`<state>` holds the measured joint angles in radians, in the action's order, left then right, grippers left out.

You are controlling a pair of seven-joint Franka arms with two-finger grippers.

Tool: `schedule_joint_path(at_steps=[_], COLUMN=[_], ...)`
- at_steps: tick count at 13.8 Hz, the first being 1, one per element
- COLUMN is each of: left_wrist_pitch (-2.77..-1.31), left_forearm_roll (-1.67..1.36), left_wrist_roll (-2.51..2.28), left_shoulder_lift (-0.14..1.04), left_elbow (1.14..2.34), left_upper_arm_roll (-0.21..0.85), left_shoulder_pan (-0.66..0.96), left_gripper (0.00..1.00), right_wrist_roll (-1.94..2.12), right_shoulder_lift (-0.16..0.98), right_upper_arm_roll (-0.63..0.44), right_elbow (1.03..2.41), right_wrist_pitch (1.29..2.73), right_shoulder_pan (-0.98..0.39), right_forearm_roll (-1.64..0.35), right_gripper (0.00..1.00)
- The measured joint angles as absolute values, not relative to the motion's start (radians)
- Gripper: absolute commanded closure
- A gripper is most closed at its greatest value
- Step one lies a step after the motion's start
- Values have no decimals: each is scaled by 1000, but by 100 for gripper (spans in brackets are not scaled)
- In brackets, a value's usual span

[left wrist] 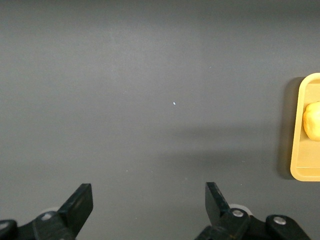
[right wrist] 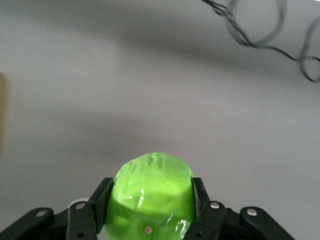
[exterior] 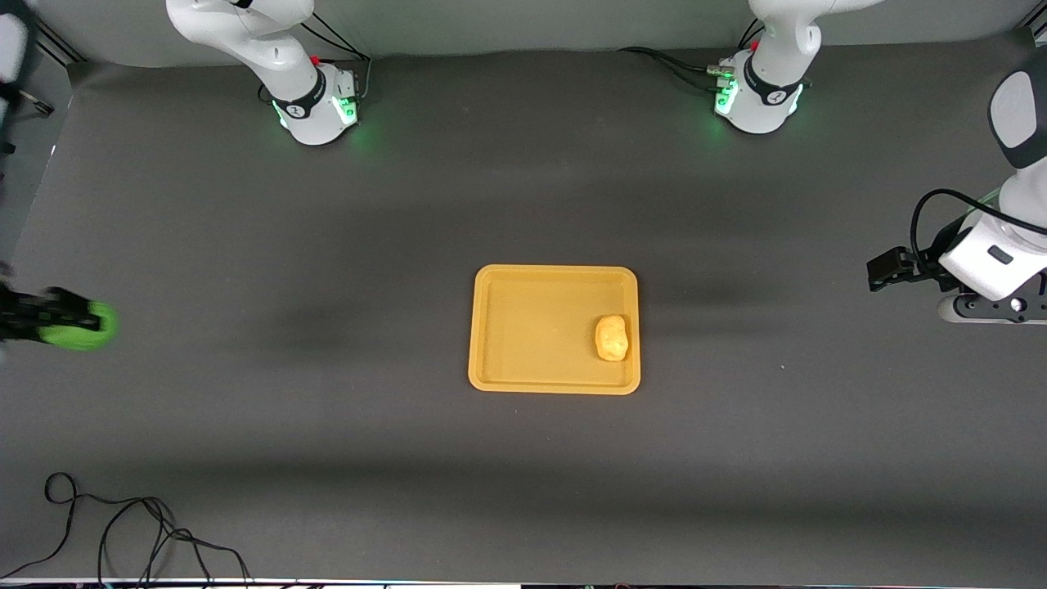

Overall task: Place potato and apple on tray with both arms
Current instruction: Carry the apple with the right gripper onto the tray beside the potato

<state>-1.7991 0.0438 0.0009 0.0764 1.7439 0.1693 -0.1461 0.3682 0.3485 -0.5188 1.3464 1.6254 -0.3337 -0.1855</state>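
The potato (exterior: 612, 338) already lies in the tray (exterior: 523, 378), at the end toward the left arm. The right gripper (right wrist: 150, 200) has its jaws clamped on the apple (exterior: 86, 325), up over the table's right-arm end. It should carry the apple level, then lower it onto bare tray floor clear of the potato, while the left gripper (left wrist: 149, 200) waits with jaws wide and empty over the table beside the tray.
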Motion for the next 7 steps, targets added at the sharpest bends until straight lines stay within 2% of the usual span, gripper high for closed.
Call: schedule_joint_path(at_steps=[4,7], left_wrist_pitch=[-1810,-1812], left_forearm_roll=[44,44], left_wrist_roll=[1,2], left_shoulder_lift=[77,78], left_elbow=[1745,1746], left_upper_arm_roll=[171,171], left_shoulder_pan=[-146,-147], left_gripper=[0,0], right_wrist_roll=[-42,-381], right_shoulder_lift=[376,450], right_upper_arm_roll=[-513,-493], right_elbow=[1306,1248], right_wrist_pitch=[1623,1625], right_shoulder_pan=[-625,-821], right_forearm_roll=[-180,-180], right_gripper=[65,65])
